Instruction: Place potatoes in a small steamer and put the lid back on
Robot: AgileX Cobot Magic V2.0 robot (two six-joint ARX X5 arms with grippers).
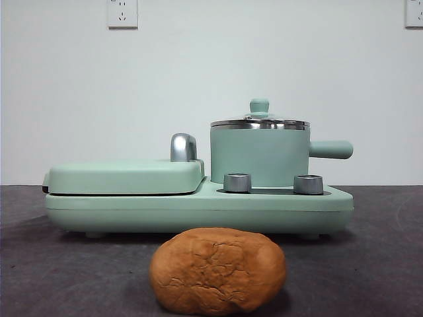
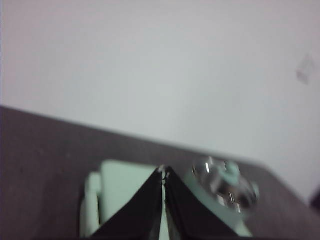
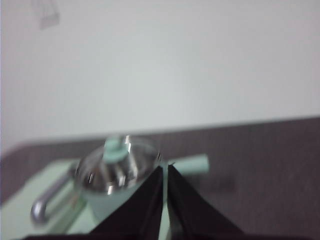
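The bread loaf (image 1: 217,271), an orange-brown cracked lump, lies on the dark table in front of the appliance in the front view. The small steamer (image 1: 259,157) stands on the right side of the green base, its side handle pointing right. The lid (image 1: 260,122) with its green knob sits on the steamer. Neither gripper shows in the front view. My left gripper (image 2: 163,173) is shut and empty, high above the table, with the lid (image 2: 225,185) below it. My right gripper (image 3: 164,170) is shut and empty, above the steamer (image 3: 107,197) and its lid (image 3: 117,162).
A flat green griddle cover (image 1: 125,176) with a chrome handle (image 1: 183,146) takes the left half of the base (image 1: 198,208). Two steel knobs (image 1: 237,182) sit at the base's front. A white wall with sockets stands behind.
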